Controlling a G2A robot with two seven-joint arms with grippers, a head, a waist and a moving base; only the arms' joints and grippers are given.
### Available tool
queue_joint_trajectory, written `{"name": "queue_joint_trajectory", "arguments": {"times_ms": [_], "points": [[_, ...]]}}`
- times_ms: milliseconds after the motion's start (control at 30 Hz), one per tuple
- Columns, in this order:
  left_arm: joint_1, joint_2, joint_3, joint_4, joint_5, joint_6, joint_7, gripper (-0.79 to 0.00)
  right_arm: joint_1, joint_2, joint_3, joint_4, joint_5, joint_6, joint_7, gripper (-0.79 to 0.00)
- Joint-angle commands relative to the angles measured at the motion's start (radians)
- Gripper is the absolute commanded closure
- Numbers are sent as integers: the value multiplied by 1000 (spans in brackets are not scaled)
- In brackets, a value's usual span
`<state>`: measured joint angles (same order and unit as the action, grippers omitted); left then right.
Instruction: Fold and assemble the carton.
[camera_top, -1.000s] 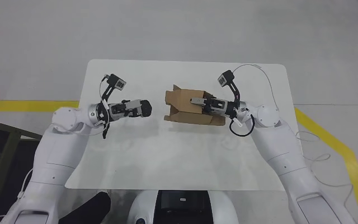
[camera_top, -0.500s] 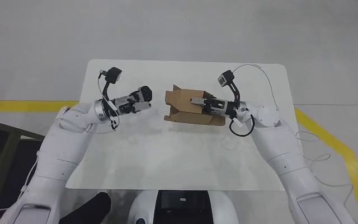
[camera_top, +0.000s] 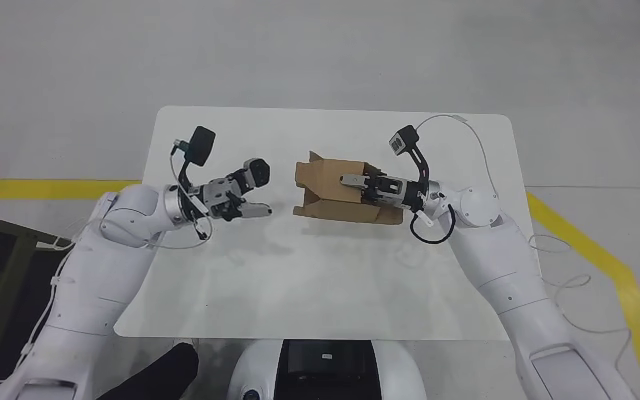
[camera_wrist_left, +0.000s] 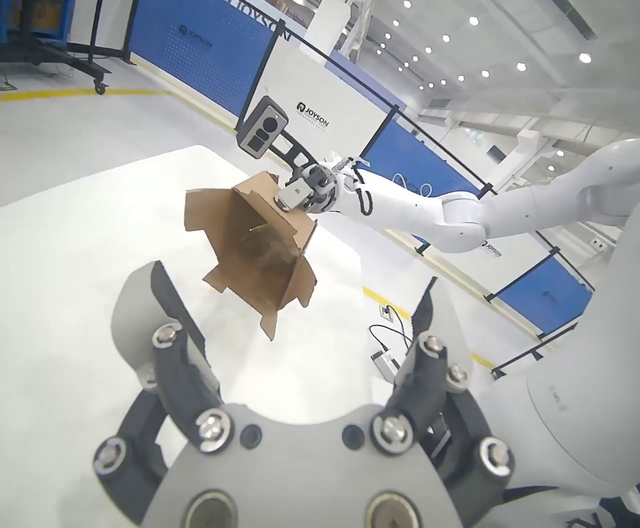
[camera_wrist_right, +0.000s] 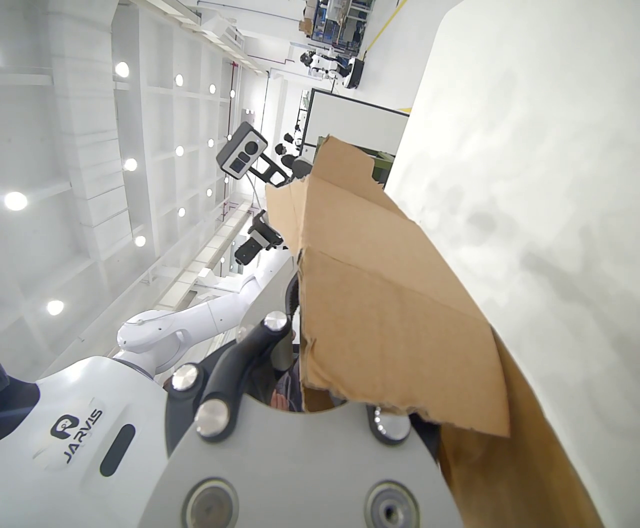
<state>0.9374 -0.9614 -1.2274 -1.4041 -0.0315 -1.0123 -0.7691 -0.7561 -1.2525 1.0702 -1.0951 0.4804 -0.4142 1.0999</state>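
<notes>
Here, from above, my left claw (camera_top: 262, 192) hangs spread open over the table (camera_top: 300, 290), just left of the carton (camera_top: 330, 195). My right claw (camera_top: 350, 181) is clamped on the carton from its right. At my left wrist, the carton's open end faces me between my fingers, well apart. At my right wrist, cardboard lies right against the claw.

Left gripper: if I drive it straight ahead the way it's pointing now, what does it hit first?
Most likely the carton: its open end, flaps spread, faces the open left gripper across bare table. The right gripper holds it by one wall. Exact height match is unclear.
</notes>
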Motion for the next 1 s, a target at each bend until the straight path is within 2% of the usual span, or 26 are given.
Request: {"name": "queue_joint_trajectory", "arguments": {"times_ms": [0,433,533,633,733,833,900,933,967], "points": [[6,-1,-9,-2,13,0,33,-785,0,0,0,0,0,0,0,0],[7,-1,-10,-4,15,5,36,-785,0,0,0,0,0,0,0,0],[15,2,-38,-35,124,29,64,-785,0,0,0,0,0,0,0,0],[43,-3,-69,-61,272,0,181,-785,0,0,0,0,0,0,0,0],[73,-12,-92,-138,528,0,351,-785,0,0,0,0,0,0,0,0],[116,-18,-98,-175,857,0,606,-785,0,0,0,0,0,0,0,0],[127,-22,-90,-151,1057,0,798,-785,0,0,0,0,0,0,0,0],[128,-25,-85,-127,1195,0,929,-785,0,0,0,0,0,0,0,0],[128,-27,-79,-112,1261,9,990,-785,0,0,0,0,0,0,0,0]]}}
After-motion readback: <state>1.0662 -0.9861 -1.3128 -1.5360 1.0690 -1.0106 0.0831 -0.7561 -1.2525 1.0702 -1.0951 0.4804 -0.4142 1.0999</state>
